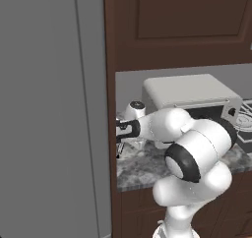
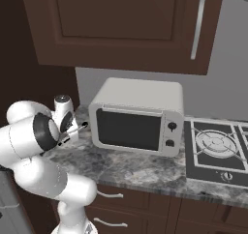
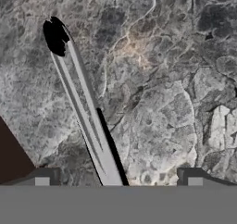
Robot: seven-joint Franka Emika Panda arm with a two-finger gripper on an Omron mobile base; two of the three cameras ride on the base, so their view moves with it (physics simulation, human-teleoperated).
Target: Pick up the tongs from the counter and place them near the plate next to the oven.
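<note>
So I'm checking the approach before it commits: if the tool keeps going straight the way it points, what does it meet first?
Most likely the tongs, which lie on the grey marbled counter and run between the tool's two fingertips. To either side it would meet bare counter. How far off they are is unclear.

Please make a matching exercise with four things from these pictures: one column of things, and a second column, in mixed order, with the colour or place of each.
Things:
1. tongs
2. microwave
3. counter
4. stove

Descriptions:
A. grey marbled stone
B. boxy, light grey, with a dark door
C. slim, silvery, with black tips
D. black, right of the microwave in the right base view

Pairs: 1-C, 2-B, 3-A, 4-D
</note>
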